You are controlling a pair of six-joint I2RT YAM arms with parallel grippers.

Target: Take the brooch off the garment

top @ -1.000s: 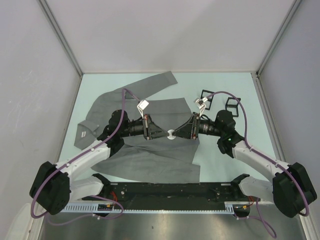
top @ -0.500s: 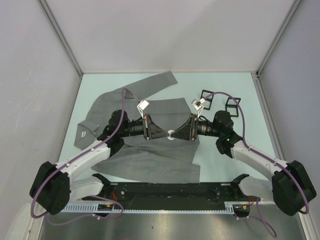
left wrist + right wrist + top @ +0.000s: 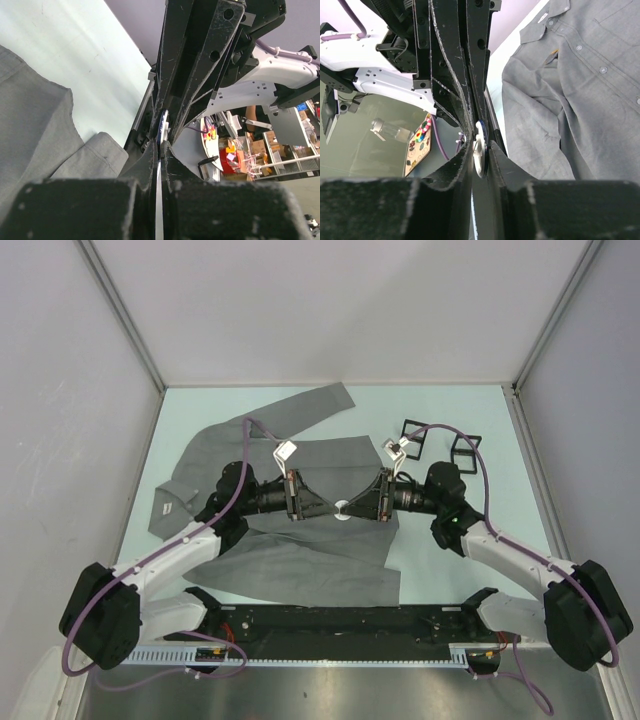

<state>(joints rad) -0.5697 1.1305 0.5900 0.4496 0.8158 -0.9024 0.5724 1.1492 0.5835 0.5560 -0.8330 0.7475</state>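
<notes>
Working over the grey garment [image 3: 300,570], spread flat with its collar out to the left. My two grippers meet tip to tip above its middle. The left gripper [image 3: 328,508] comes in from the left with jaws fully closed; I can't tell if they pinch anything. The right gripper [image 3: 354,508] comes from the right, jaws narrow, contact unclear. The brooch [image 3: 342,508] sits right between both tips, equally near each and slotted between my right fingers. It's a small white disc with a blue patch, seen edge-on from both wrists, faces toward the finger pads. Likely next: clamp the brooch, already off the cloth.
</notes>
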